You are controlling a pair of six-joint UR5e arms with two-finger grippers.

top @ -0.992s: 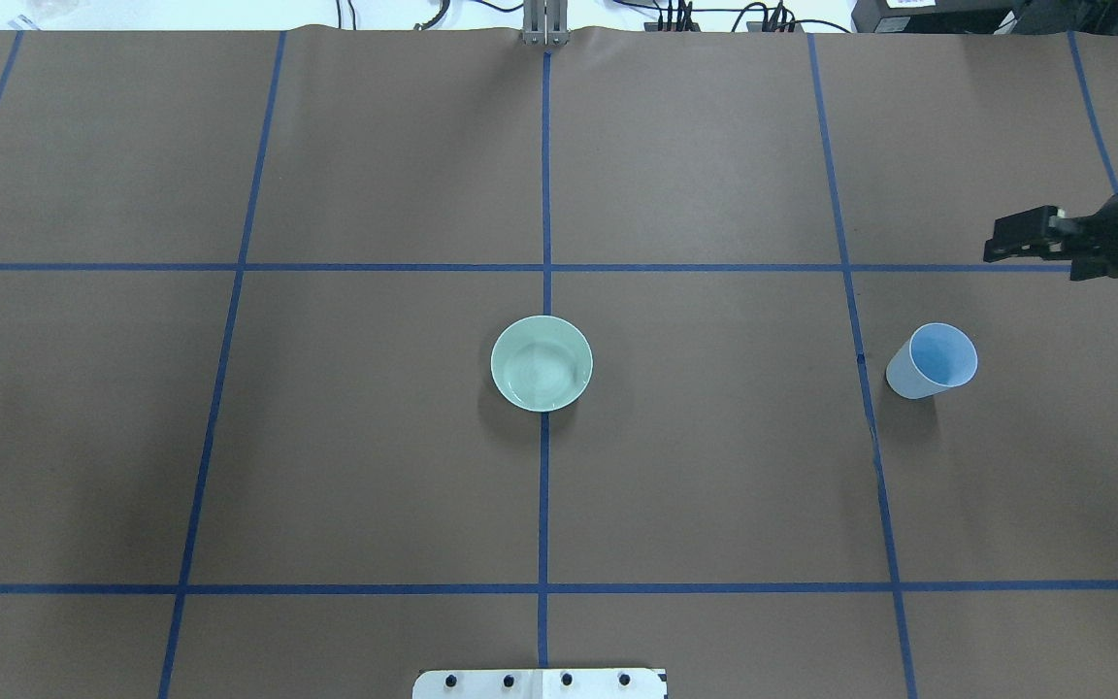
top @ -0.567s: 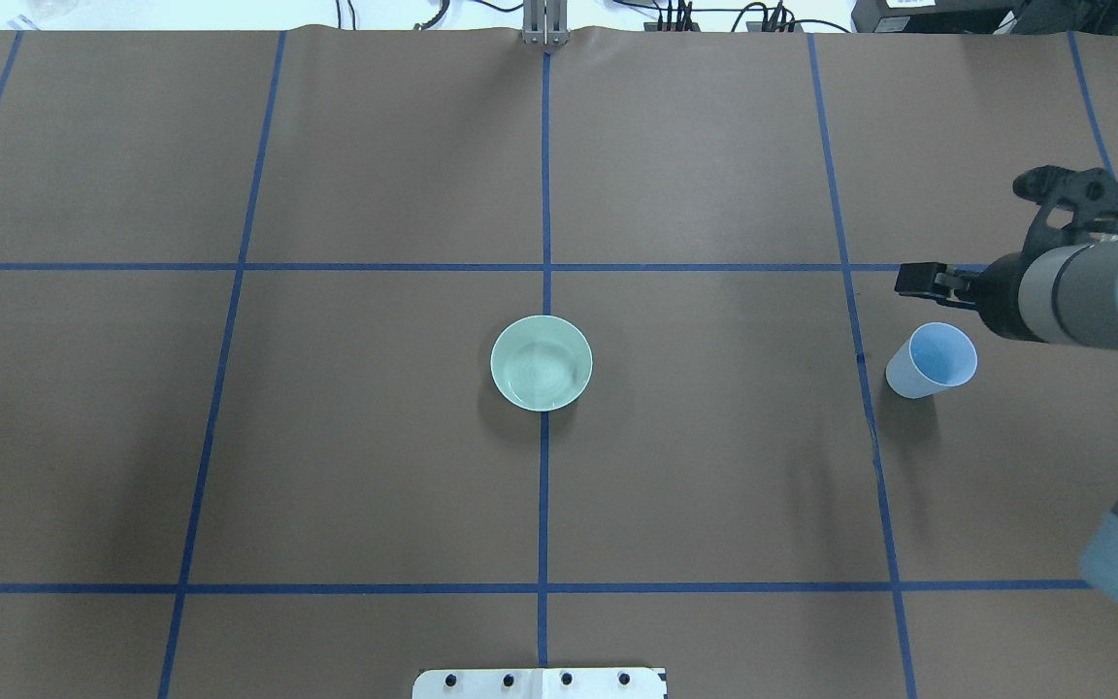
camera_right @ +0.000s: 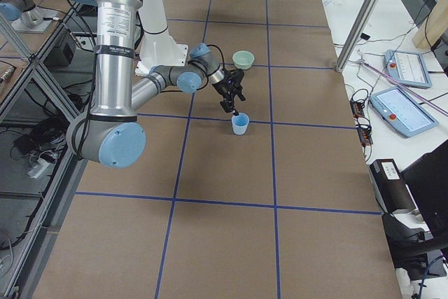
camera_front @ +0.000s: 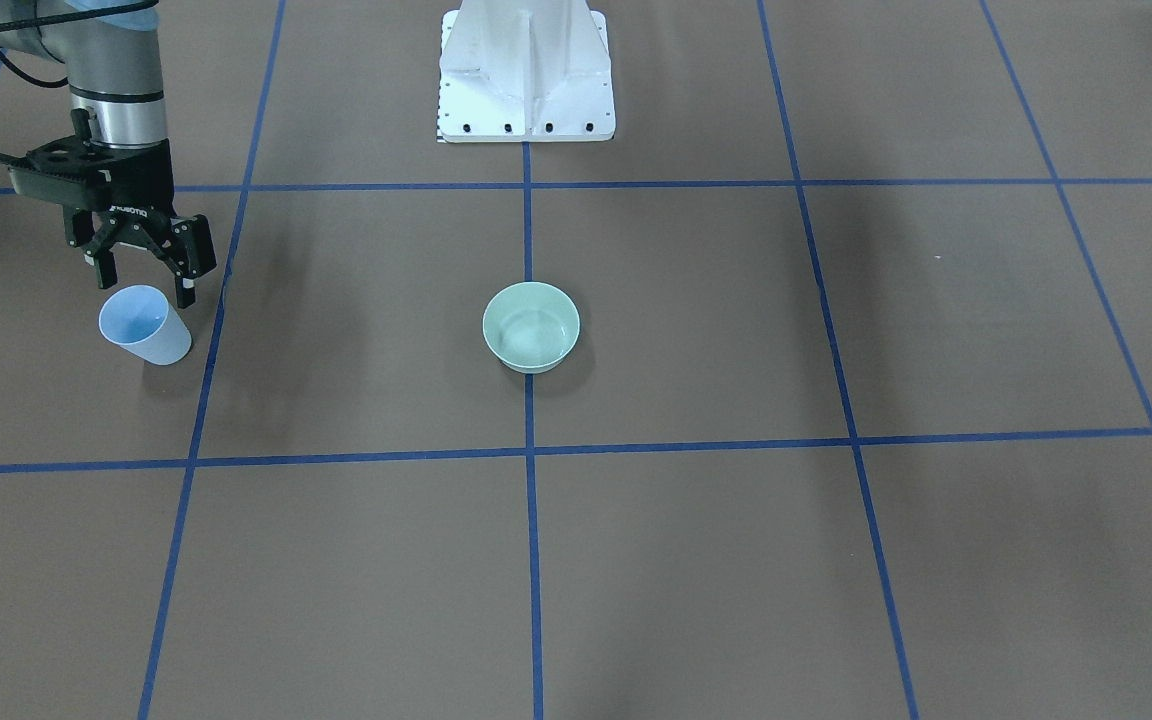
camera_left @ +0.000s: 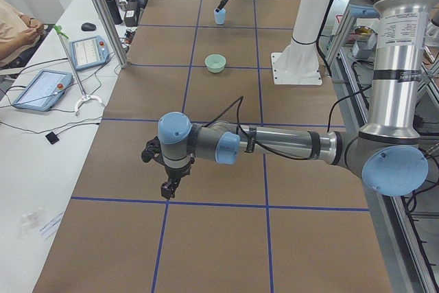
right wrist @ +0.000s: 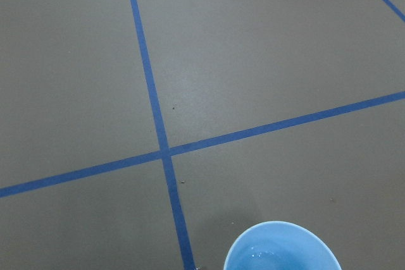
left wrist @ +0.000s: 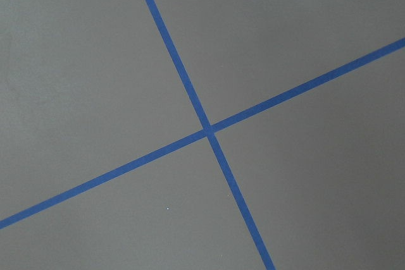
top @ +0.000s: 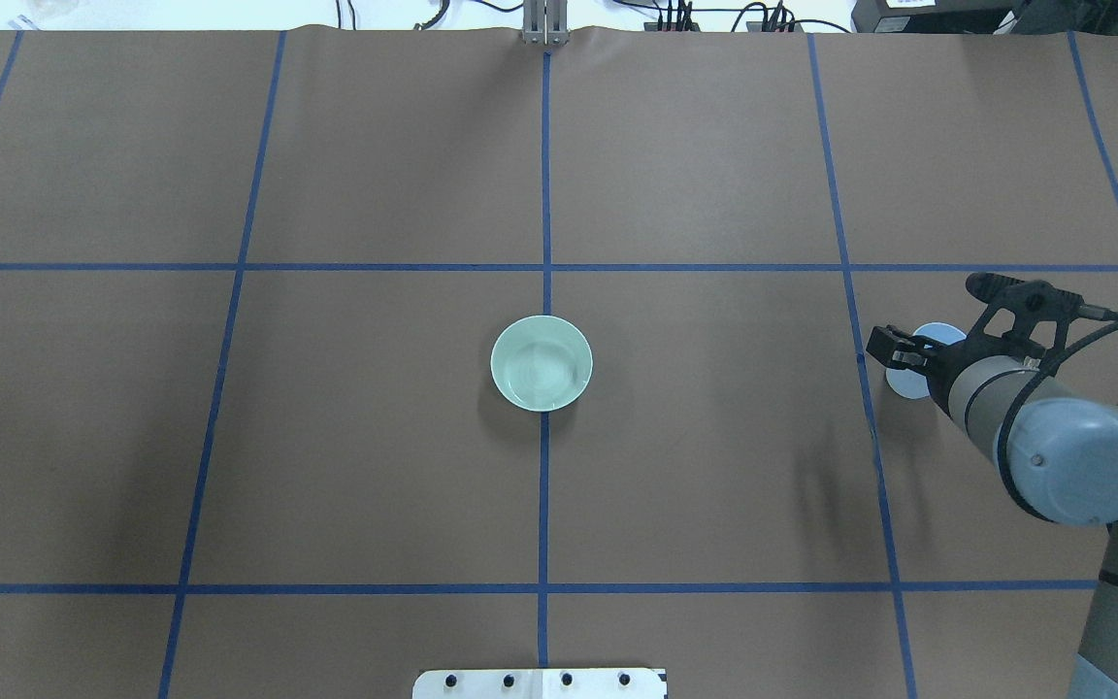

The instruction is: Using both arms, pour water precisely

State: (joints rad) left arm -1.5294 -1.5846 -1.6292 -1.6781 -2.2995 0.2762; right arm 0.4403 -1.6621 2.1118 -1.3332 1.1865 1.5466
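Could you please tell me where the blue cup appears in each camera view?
Front-facing: blue cup, left, below right gripper.
Overhead: cup right, partly under that gripper.
Exterior left: cup far, top centre.
Exterior right: cup at centre.
Left wrist: absent.
Right wrist: cup rim, bottom edge.
Landmark: green bowl, mid-table in all exterior views.

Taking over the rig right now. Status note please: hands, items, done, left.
Right hand: open, just above the blue cup on its robot side, not gripping it.
Left hand: away from the work, low over the table; whether it is open or shut cannot be told.
The cup stands upright on the robot's right side; the green bowl is at the centre.
Done: no grasp yet.
Left: grasp the cup, carry it to the bowl, pour.
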